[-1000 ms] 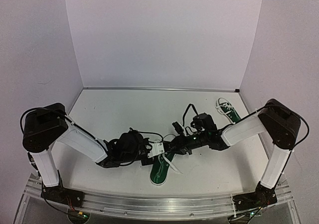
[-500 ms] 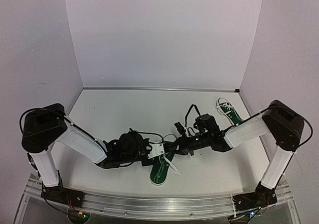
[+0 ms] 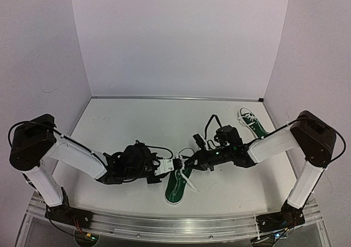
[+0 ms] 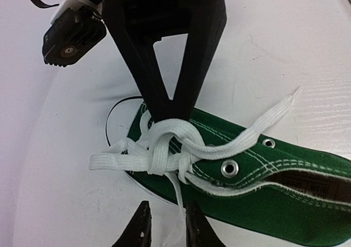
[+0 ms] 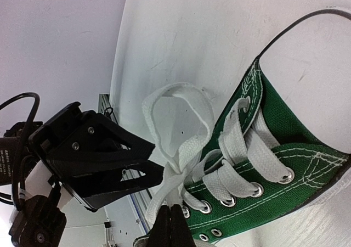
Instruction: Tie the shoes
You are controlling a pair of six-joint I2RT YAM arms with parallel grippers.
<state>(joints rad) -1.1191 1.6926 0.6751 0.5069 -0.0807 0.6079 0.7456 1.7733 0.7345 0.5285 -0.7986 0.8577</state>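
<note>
Since a second ago, the left hand has been drawn slightly back from the near shoe, its arm swung outward, while the right hand has stayed nearly still at that shoe's laced end. The near shoe lies on the surface between the two arms. Its lace is seen crossed and looped above the eyelets, but no bow has been formed. At the crossing the lace is pinched by the right hand, whose fingers are pressed together. Just beside the near shoe, the left hand is held slightly spread, with one strand passing loosely between its fingers. The other shoe, well beyond the near shoe to the right, appears not yet to have been tied.
</note>
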